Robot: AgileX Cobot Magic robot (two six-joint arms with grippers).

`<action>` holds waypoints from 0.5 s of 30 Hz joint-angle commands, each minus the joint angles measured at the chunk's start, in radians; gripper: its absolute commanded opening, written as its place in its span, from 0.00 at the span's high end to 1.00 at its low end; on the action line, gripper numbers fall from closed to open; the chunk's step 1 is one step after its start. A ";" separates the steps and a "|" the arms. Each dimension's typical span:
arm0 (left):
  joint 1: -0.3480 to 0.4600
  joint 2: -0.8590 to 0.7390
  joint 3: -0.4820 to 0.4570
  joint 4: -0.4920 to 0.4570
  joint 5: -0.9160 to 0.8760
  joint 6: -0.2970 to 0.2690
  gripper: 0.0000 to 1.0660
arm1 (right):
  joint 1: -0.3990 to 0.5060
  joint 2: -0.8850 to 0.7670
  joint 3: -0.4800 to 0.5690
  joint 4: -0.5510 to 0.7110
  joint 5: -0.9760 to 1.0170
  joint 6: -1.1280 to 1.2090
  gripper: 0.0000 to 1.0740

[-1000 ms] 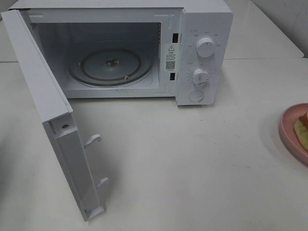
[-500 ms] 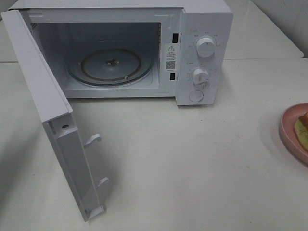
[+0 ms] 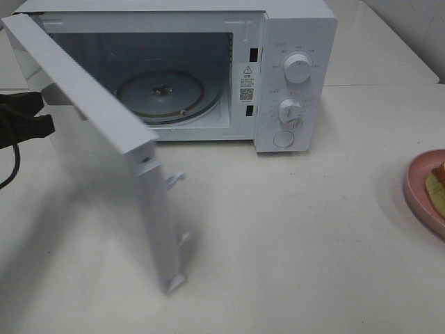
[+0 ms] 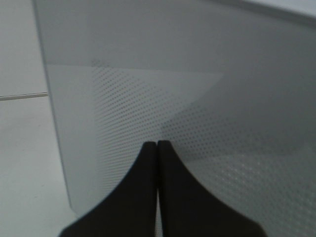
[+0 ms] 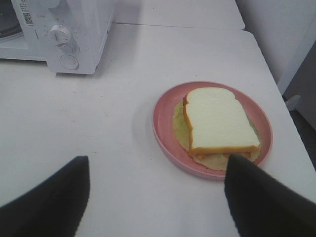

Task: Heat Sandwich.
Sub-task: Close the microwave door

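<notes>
At the far left edge of the white counter [image 3: 278,229] you have the black left gripper [image 4: 157,144], its jaws pressed fully together with nothing between them, the tips up against or just short of the outer face of the white hinged microwave door [image 3: 104,149]; from the wrist view you cannot tell whether they actually touch the dotted window panel. In the overhead view that gripper shows as a dark shape just beside the door's outer side, with a black cable [image 3: 12,163] hanging below it. The door stands partly swung, angled across the left part of the oven opening, its two white latch hooks [image 3: 174,179] pointing toward the counter's middle. Behind it, along the counter's back edge, sits the white boxy microwave oven [image 3: 292,42], cavity exposed, with the round glass turntable [image 3: 169,94] lying flat inside. On the oven's right panel you see two white round dials [image 3: 297,69], one above the other, and a round button [image 3: 283,139] beneath them. At the counter's right edge rests the round pink plate [image 5: 165,129], carrying the sandwich of white bread with tan crust and pale yellow-green filling [image 5: 219,121]. The black right gripper [image 5: 158,197] hangs above the counter near the plate, jaws spread wide, holding nothing and clear of the sandwich.
</notes>
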 commanded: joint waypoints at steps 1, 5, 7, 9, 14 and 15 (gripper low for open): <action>-0.056 0.019 -0.033 -0.008 -0.025 0.020 1.00 | -0.008 -0.027 0.003 0.000 -0.007 -0.008 0.31; -0.125 0.055 -0.077 -0.053 -0.026 0.055 1.00 | -0.008 -0.027 0.003 0.000 -0.007 -0.008 0.31; -0.156 0.072 -0.099 -0.070 -0.026 0.064 1.00 | -0.008 -0.027 0.003 0.000 -0.007 -0.008 0.31; -0.199 0.094 -0.130 -0.104 -0.026 0.072 1.00 | -0.008 -0.027 0.003 0.000 -0.007 -0.008 0.31; -0.267 0.122 -0.187 -0.167 -0.020 0.093 1.00 | -0.008 -0.027 0.003 0.000 -0.007 -0.008 0.31; -0.267 0.122 -0.187 -0.167 -0.020 0.093 1.00 | -0.008 -0.027 0.003 0.000 -0.007 -0.008 0.31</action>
